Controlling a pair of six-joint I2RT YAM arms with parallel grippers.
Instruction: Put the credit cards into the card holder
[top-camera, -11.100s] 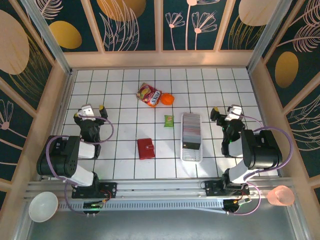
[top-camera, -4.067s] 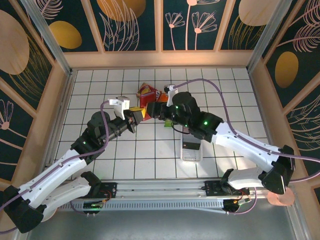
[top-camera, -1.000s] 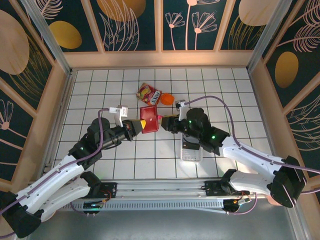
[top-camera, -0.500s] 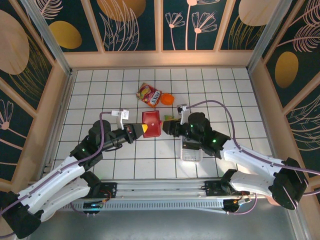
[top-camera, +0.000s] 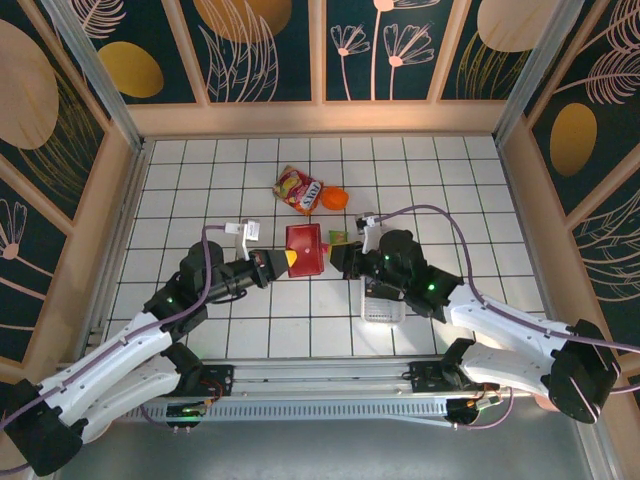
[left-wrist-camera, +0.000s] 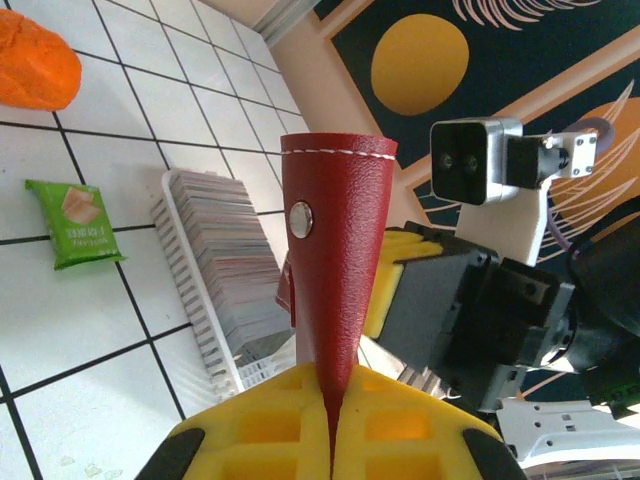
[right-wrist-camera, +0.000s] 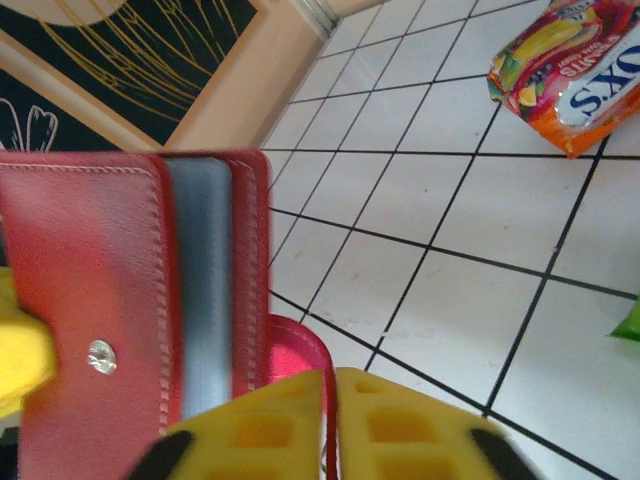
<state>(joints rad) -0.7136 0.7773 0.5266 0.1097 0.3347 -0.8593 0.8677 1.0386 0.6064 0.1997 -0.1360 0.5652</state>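
While both my claws meet over the middle of the table (top-camera: 200, 170), the step in hand is opening the card holder, not loading it yet. The long white tray (top-camera: 383, 303) lies on the table, partly under my right arm. It is packed with the credit cards (left-wrist-camera: 232, 268) standing on edge, none taken out.

The card holder (top-camera: 304, 250) hangs in the air between the claws, off the table, near the tray's far end. My left claw (left-wrist-camera: 330, 425) is clamped fully on one edge of it, and the red leather flares away from my fingers. My right claw (right-wrist-camera: 328, 395) is closed too, fingers almost touching. What looks like the red snap tab (right-wrist-camera: 295, 350) is pinched between them, with the bluish-grey pockets just beside.

My guess at the next move: the left claw opens and lets go while the right keeps hold of the tab. After that the right has to let go and fetch one card from the tray.
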